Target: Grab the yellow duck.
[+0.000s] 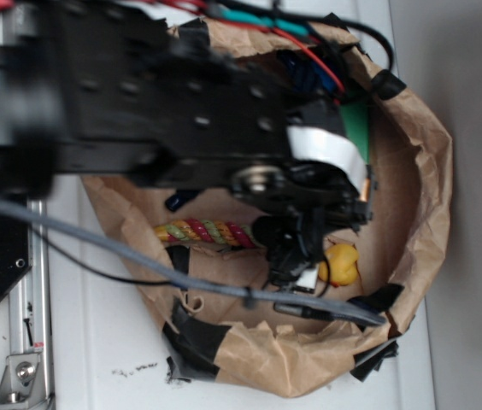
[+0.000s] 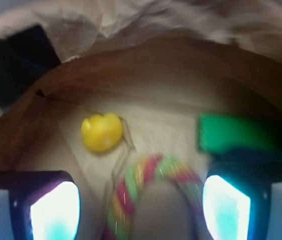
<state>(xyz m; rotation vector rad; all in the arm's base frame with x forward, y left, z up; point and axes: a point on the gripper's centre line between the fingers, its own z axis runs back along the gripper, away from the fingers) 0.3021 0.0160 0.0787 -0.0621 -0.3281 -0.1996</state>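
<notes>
Brown paper bag [image 1: 412, 213] on a white surface [image 1: 104, 342]: end effector [image 2: 141, 207], fingers spread and empty, hovers over twisted rope [image 2: 146, 180]; yellow duck [image 2: 101, 131] lies nearby, untouched.

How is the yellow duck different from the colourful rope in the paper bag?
The yellow duck is one plain yellow; the rope twists red, green and yellow strands. The duck is small and rounded; the rope is long. In the wrist view the rope lies between the open hand's fingers, the duck beyond. Both rest on the bag floor.
</notes>
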